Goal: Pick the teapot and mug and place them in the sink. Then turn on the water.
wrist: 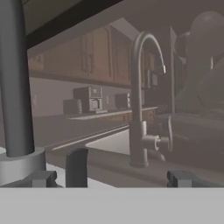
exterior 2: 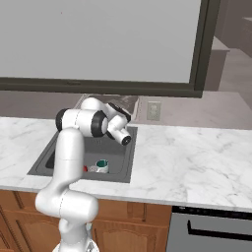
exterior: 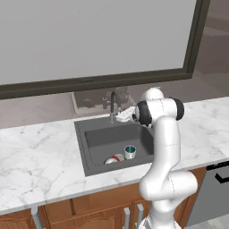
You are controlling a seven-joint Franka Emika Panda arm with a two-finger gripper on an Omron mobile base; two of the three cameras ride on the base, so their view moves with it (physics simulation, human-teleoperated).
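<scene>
The dark sink (exterior: 94,134) is set in white marble. The teapot (exterior: 114,159), silver with a red patch, lies in its front part. The mug (exterior: 130,152) with its teal inside stands upright just right of the teapot. From the right base view the mug (exterior 2: 102,166) shows beside the arm, in the sink (exterior 2: 47,165). My gripper (exterior: 121,117) is open and empty, held right beside the curved tap (exterior: 114,105) behind the basin. In the hand view the tap's grey stem (wrist: 15,87) rises close at left, and my gripper (wrist: 112,179) has its fingertips (wrist: 43,178) wide apart. No water shows at the spout.
A large window (exterior: 89,40) with a dark frame runs behind the counter. Marble counter (exterior: 36,156) stretches left and right of the sink. A dark appliance front (exterior: 219,179) sits under the counter at right. A wall outlet (exterior 2: 154,111) is behind the counter.
</scene>
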